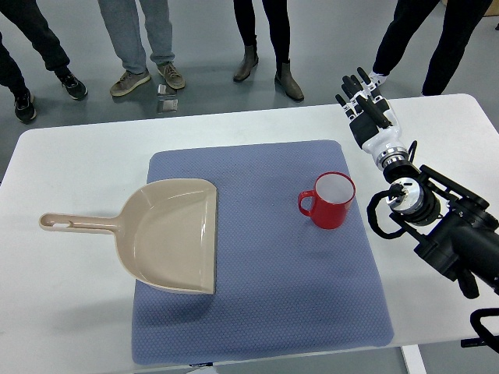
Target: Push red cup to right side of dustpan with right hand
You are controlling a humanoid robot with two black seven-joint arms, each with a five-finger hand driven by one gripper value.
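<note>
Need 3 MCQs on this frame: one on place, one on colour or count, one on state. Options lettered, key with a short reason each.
1. Where does the red cup stand?
A. inside the dustpan
B. on the blue mat, apart from the dustpan's right side
C. off the mat on the bare table

2. What colour is the dustpan?
A. beige
B. green
C. black

3. What state is the right hand in?
A. shut on the cup
B. pressed flat on the dustpan
C. open, away from the cup

Key: 1 B, the cup sits upright on the blue mat with bare mat between it and the pan. 2 A, pan and handle are beige. 3 C, the fingers are spread over the table edge, beyond the cup, touching nothing.
</note>
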